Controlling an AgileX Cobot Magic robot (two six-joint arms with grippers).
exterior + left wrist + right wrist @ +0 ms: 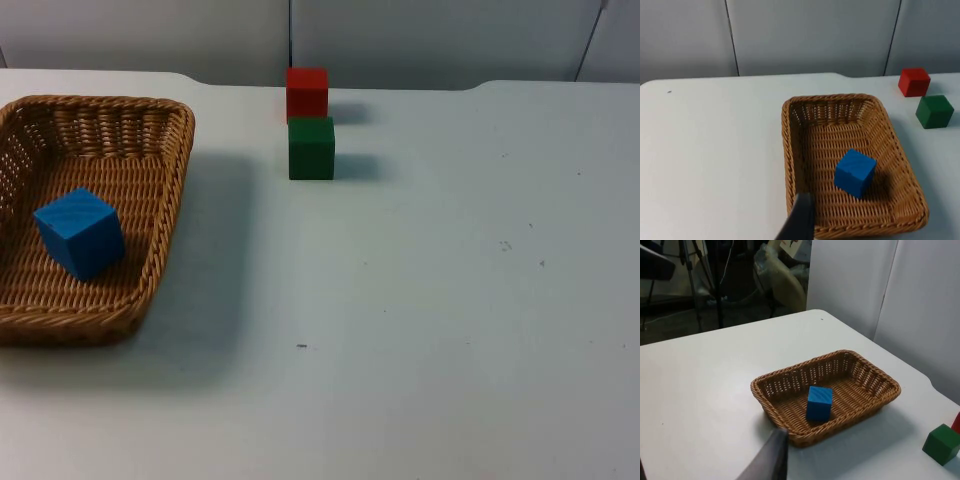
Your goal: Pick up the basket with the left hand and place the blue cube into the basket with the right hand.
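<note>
**Basket w/ blue cube inside, on tabletop**

Basket (150,270) sits at the tabletop's (450,300) left edge, wicker, rectangular, flat on the surface. Blue cube (80,232) lies inside on the basket floor, turned at an angle, clear of the walls. Green cube (311,148) and red cube (306,93) stand near the far edge, red just behind green, both well apart from the basket. Left gripper (799,220) and right gripper (771,457) each show one black fingertip above the tabletop near the basket; fingers' state: can't tell.
</note>
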